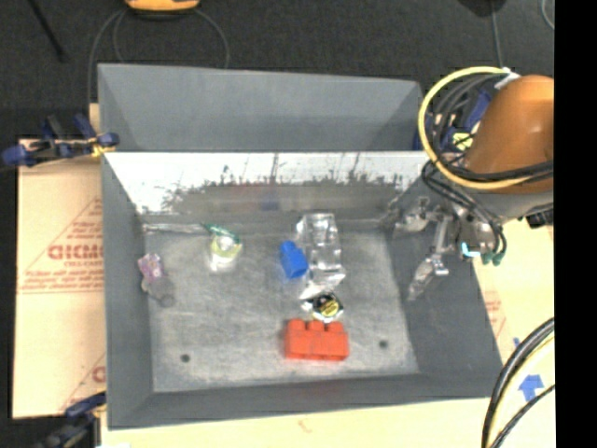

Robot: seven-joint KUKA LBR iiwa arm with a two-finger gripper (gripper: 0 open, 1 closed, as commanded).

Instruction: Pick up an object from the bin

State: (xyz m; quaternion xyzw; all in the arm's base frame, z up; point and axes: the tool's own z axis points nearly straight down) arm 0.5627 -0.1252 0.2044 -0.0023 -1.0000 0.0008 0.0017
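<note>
Red block [315, 341] lies front and middle in the bin, a black-and-yellow piece [324, 306] just behind, then a blue piece [293, 260] and clear plastic [319, 239]. Your gripper [424, 273] hangs over bare floor at right; it is apart. Centre squarely over the block before descending.

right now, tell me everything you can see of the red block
The red block is orange-red and looks like plastic. It is a low rectangular brick with a faint seam across its middle, as if two halves were joined. It lies flat on the bin floor near the front wall, its long side running left to right. A small black-and-yellow thing sits at its far edge and seems to touch it. The gripper is apart, off to its right.
</note>
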